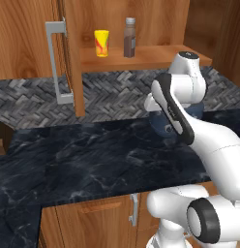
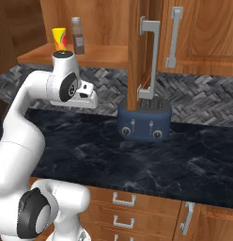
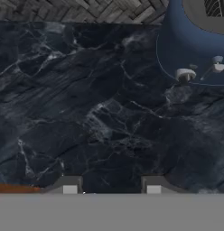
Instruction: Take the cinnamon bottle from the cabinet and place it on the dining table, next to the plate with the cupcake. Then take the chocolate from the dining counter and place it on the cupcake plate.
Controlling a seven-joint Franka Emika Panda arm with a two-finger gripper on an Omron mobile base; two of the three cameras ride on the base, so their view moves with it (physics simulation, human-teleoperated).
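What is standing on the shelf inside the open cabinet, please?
On the wooden shelf stand a yellow cup and the cinnamon bottle, side by side. The cabinet's upper part is cut off by the frame.

Cabinet point(image 1: 39, 43), door swung open, mounted above the table point(image 1: 93, 160). On its shelf point(image 1: 141, 57): cinnamon bottle point(image 1: 129, 38) upright, cup point(image 1: 101, 43) just beside it to the left, apart. Toaster point(image 2: 144, 121) on the table, below the open door's edge, against the back wall. Drawers point(image 2: 124, 200) under the table's front edge. Pincer point(image 3: 111, 185) above bare table, toaster ahead to its right.
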